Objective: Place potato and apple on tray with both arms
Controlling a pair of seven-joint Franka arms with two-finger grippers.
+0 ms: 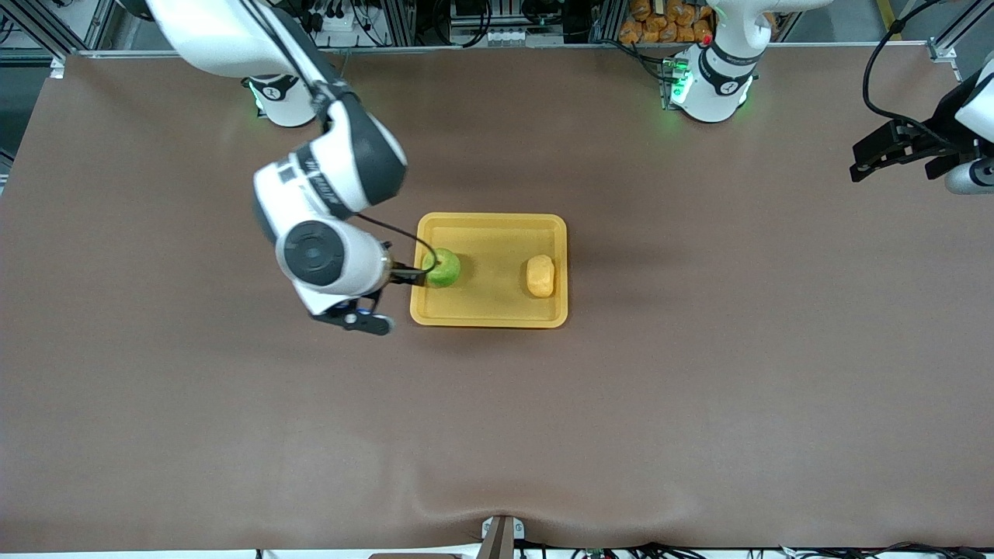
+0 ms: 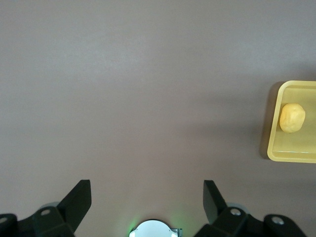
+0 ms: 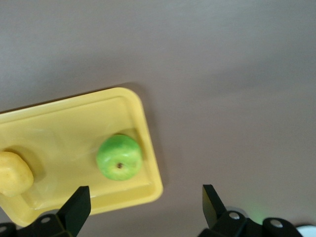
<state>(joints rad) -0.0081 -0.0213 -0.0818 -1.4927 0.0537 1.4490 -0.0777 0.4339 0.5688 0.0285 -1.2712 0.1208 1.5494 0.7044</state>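
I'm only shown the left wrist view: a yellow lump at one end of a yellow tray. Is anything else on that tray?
Observer: Yes. A small bright green apple lies in the shallow yellow-orange plastic tray, toward the right arm's end. Your lump, the yellow-orange potato, lies toward the left arm's end.
Operator: Is something holding the apple?
Observer: No. The right gripper is open and empty high above the table, near the end of the tray with the apple, which sits clear of its fingers.
Operator: And the arm my camera rides on?
Observer: The left gripper waits over the left arm's end of the brown table, well away from the tray.
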